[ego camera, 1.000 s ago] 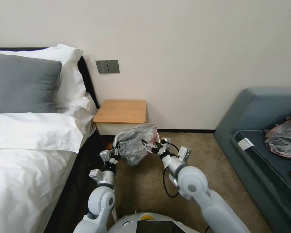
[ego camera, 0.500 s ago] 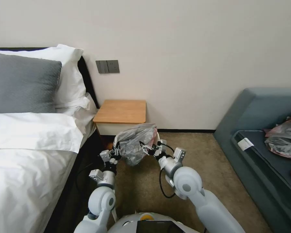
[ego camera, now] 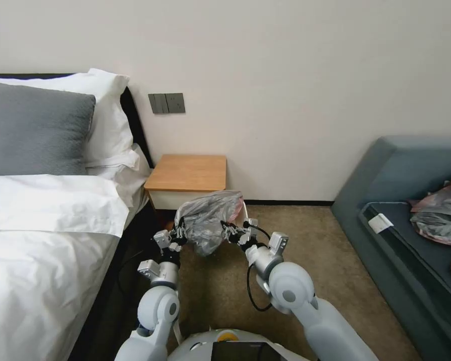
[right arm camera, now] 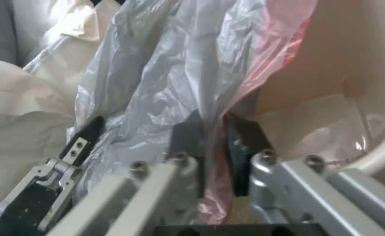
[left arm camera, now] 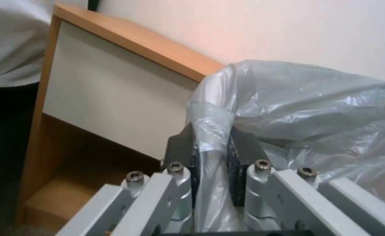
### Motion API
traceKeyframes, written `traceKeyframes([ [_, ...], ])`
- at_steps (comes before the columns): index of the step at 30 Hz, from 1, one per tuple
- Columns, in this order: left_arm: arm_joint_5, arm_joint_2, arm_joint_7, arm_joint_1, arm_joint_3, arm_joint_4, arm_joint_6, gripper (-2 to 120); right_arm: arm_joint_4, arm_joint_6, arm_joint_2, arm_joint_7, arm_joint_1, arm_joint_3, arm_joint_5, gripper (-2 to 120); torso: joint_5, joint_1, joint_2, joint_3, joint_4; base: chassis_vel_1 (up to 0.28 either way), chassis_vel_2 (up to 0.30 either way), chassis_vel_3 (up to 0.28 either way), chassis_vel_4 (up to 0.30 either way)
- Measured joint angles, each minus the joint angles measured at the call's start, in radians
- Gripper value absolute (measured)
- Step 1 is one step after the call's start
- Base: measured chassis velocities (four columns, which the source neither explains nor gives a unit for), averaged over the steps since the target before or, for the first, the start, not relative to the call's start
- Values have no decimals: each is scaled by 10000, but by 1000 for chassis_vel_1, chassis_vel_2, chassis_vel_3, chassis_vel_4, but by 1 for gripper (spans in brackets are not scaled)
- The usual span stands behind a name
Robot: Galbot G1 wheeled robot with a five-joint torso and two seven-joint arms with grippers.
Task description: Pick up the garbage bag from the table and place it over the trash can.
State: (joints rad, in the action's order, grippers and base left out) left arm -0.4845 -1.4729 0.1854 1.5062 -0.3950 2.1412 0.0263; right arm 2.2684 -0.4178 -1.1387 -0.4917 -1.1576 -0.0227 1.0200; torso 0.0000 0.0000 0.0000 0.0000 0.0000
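Both arms reach forward at 12 o'clock, holding the bag (ego camera: 209,220) between them just in front of the surface (ego camera: 188,173). The left pincer (left arm camera: 210,154) is clamped on a gathered fold of the bag at its 9 o'clock edge. The right pincer (right arm camera: 214,144) is clamped on the pink-tinted edge at 3 o'clock. The bag hangs in the air above the carpet, crumpled. The bin (right arm camera: 375,98) lies just beyond the right pincer, its cream rim beside the bag.
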Motion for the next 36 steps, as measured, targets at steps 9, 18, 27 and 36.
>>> traceKeyframes([
  [9, -176, -245, 116, -237, -113, -99, 64, 11, 323, 111, 205, 98, -307, -282, -161, 0, 1, 0, 0, 0, 0, 0, 0, 0, 0],
  [18, -352, -323, 157, -372, -137, -185, 159, 11, 822, 176, 448, 118, -641, -597, -351, 0, 0, 0, 0, 0, 0, 0, 0, 0, 0],
  [27, -655, -359, 256, -469, -216, -238, 270, 11, 1138, 226, 701, 139, -926, -851, -627, 0, 0, 0, 0, 0, 1, 0, 0, 0, 0],
  [36, -1358, -126, 425, -463, -234, 7, 585, 11, 1004, 565, 1203, 262, -1282, -1224, -1342, 0, -1, 0, 0, 0, -1, 0, 0, 0, 0],
])
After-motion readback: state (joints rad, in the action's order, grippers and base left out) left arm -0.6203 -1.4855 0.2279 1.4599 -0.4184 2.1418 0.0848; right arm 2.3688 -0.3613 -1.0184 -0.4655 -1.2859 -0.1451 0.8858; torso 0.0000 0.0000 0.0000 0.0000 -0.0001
